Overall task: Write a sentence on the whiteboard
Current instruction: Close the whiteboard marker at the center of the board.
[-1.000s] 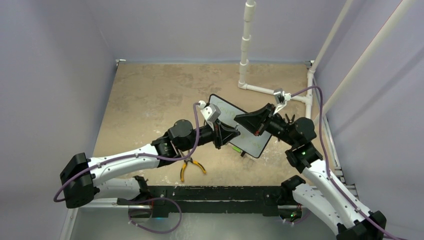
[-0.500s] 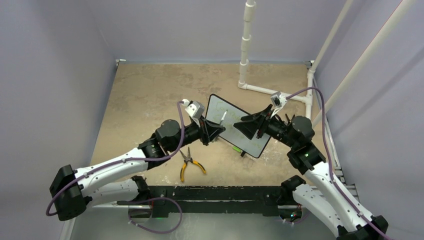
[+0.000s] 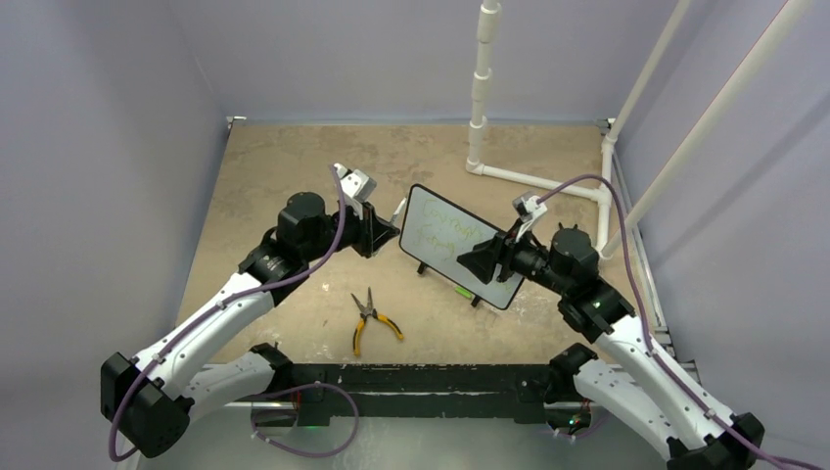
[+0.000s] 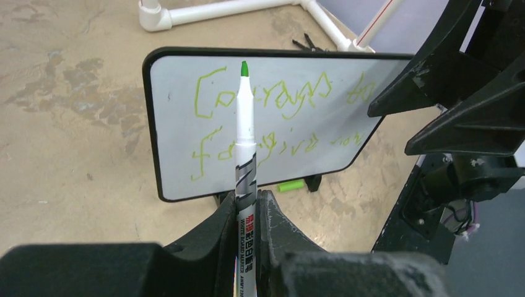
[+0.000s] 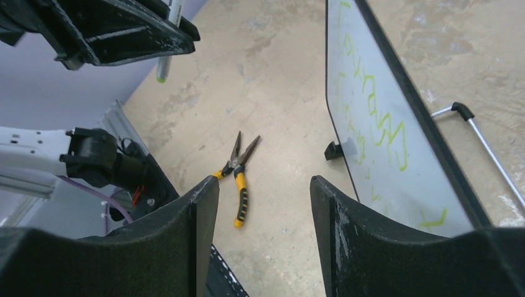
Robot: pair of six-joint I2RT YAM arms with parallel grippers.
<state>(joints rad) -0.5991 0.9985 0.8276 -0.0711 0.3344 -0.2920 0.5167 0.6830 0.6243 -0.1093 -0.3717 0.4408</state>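
The whiteboard (image 3: 438, 251) stands upright on its two black feet mid-table, at an angle. On its face runs the sentence (image 4: 272, 102), two rows of green handwriting. My left gripper (image 3: 385, 228) hovers just left of the board and apart from it. It is shut on a white marker (image 4: 246, 145) whose uncapped green tip points up. My right gripper (image 3: 482, 262) is at the board's near right end, open. Nothing lies between its fingers (image 5: 204, 204); the whiteboard (image 5: 384, 117) is beside the right finger.
Yellow-handled pliers (image 3: 373, 319) lie near the front edge, between the arms. The green marker cap (image 4: 290, 185) rests by the board's foot. A white PVC pipe frame (image 3: 480, 98) rises at the back right. A thin metal rod (image 5: 489, 151) lies behind the board.
My left arm has pulled back to the left, taking the marker off the board. My right gripper has opened and come down at the board's right end.
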